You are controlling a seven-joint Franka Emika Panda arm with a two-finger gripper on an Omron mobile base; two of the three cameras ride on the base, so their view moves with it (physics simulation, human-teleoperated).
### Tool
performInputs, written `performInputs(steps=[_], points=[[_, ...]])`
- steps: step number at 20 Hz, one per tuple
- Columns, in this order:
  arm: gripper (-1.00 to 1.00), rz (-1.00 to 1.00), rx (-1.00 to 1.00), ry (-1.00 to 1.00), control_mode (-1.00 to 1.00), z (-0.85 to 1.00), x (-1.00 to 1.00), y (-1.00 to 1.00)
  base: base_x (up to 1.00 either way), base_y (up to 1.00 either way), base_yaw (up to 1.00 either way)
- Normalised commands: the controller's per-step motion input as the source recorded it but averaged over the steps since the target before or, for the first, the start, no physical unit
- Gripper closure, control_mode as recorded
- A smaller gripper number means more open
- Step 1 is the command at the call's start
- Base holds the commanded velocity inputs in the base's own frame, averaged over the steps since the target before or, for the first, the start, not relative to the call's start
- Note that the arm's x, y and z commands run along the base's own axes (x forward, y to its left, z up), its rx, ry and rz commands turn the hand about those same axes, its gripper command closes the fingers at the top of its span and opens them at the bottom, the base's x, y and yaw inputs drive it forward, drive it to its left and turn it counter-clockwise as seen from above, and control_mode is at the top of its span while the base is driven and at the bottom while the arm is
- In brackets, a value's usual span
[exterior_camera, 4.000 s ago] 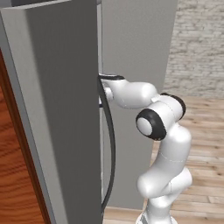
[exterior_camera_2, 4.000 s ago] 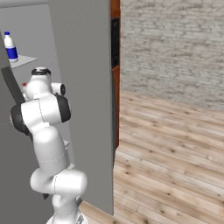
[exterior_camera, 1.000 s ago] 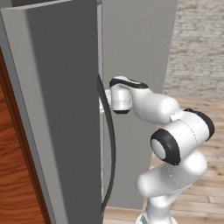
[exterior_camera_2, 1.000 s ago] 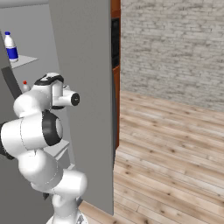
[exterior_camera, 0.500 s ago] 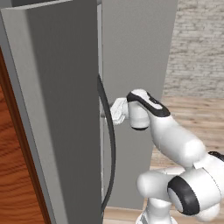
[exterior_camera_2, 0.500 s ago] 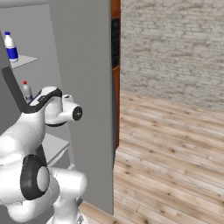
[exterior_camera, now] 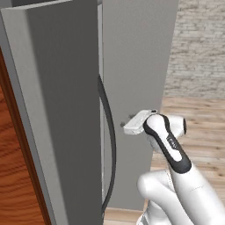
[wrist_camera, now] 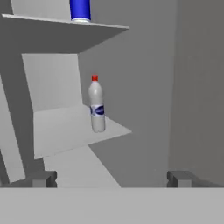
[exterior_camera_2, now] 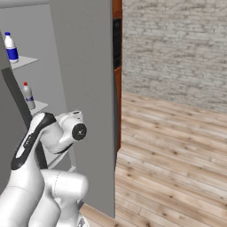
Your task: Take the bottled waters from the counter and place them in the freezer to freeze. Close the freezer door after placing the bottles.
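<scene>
**Both bottles on freezer shelves, gripper empty and drawn back**

In the hand view the gripper (wrist_camera: 111, 178) sat at the bottom of the frame with its two dark fingertips (wrist_camera: 43, 178) far apart, one near the lower left and one near the lower right; the jaws stood wide and held nothing. Above and between them, a little left of centre, the red-capped bottle (wrist_camera: 96, 105) stood upright on a pale grey shelf (wrist_camera: 65, 127), near that shelf's front right corner and well apart from the fingertips. At the top of the same frame, left of centre, the lower part of the blue-labelled bottle (wrist_camera: 80, 9) stood on an upper shelf (wrist_camera: 65, 22), directly above and farther from the gripper.

In the right base view the same two bottles showed at the upper left: the blue-labelled bottle (exterior_camera_2: 11, 47) on the higher shelf and the red-capped bottle (exterior_camera_2: 28, 95) on the one below, both upright inside the freezer (exterior_camera_2: 48, 62). The arm's wrist sat in the lower left, below and right of the red-capped bottle.

In the left base view the shut door (exterior_camera: 57, 110) beside the open freezer filled the left half of the frame, its long dark bar handle (exterior_camera: 110, 149) curving down the middle. The hand lay just right of that handle, at mid-height, apart from it.
</scene>
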Motion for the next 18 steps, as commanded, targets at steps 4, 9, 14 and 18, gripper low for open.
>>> performInputs(steps=[4, 9, 14, 18], points=[[-1.0, -0.42, -0.03, 0.35, -1.0, 0.0, -0.03, -0.99, 0.0, 0.0, 0.0], [-1.0, -0.34, 0.0, 0.18, -1.0, 0.0, 0.0, -0.67, 0.0, 0.0, 0.0], [-1.0, -0.1, 0.0, 0.05, -1.0, 0.0, 0.0, -0.33, 0.0, 0.0, 0.0], [-1.0, -0.05, 0.02, 0.05, -1.0, 0.0, 0.0, -0.39, 0.0, 0.0, 0.0]])
